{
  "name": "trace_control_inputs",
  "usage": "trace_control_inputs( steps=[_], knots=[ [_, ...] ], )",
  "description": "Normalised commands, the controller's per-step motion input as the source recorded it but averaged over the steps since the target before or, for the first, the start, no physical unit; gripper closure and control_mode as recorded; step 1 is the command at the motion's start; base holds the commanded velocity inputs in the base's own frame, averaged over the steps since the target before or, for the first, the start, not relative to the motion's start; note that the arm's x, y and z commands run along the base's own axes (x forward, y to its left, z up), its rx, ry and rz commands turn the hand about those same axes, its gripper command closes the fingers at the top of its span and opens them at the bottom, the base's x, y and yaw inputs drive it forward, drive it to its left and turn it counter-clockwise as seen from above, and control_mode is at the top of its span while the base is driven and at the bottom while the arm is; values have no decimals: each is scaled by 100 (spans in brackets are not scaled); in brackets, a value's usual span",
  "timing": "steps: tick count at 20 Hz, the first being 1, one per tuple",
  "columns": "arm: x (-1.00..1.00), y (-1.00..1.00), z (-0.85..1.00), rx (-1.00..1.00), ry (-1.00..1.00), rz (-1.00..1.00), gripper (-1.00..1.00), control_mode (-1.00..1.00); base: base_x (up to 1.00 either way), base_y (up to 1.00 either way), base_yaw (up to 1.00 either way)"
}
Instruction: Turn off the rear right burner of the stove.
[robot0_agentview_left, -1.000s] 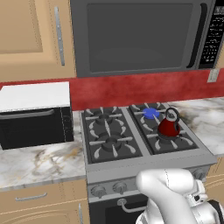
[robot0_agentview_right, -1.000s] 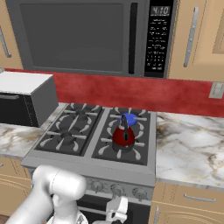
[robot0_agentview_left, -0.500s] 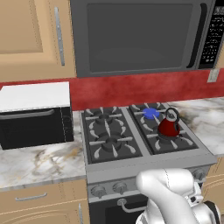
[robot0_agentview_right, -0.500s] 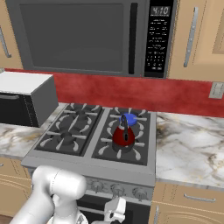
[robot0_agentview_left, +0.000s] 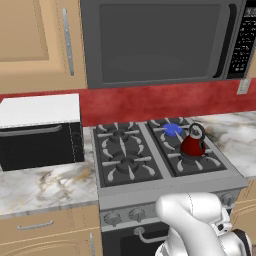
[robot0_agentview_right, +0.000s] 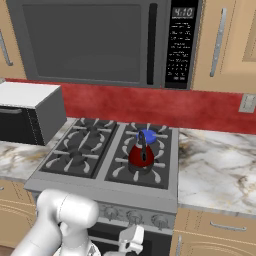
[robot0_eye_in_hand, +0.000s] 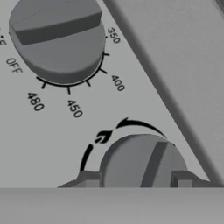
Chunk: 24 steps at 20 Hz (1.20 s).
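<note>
Marbled worktop (robot0_agentview_left: 45, 185) flanking the stove (robot0_agentview_left: 131, 161), rear right burner (robot0_agentview_left: 172, 129) glowing blue behind a red kettle (robot0_agentview_left: 192, 143), microwave (robot0_agentview_left: 160, 40) above, claw (robot0_eye_in_hand: 139, 179) straddling a knob (robot0_eye_in_hand: 142, 162), grip unclear

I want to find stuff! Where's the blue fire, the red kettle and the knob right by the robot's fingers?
blue flame (robot0_agentview_left: 172, 129), left base view, middle of the disc.
red kettle (robot0_agentview_right: 141, 156), right base view, its round body.
knob (robot0_eye_in_hand: 142, 162), hand view, its raised ridge.
</note>
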Motion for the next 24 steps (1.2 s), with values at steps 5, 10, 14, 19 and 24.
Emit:
trace_control_inputs(
  steps=[5, 10, 14, 19, 24],
  knots=[
    [34, 32, 23, 21, 0, -3, 100, -100, 0, 0, 0],
    [26, 38, 20, 26, -1, -4, 100, -100, 0, 0, 0],
    [13, 38, 23, 36, -2, -9, 100, -100, 0, 0, 0],
    [9, 33, 21, 41, -5, -11, 100, -100, 0, 0, 0],
    [15, 19, 20, 40, -6, -11, 100, -100, 0, 0, 0]
  ],
)
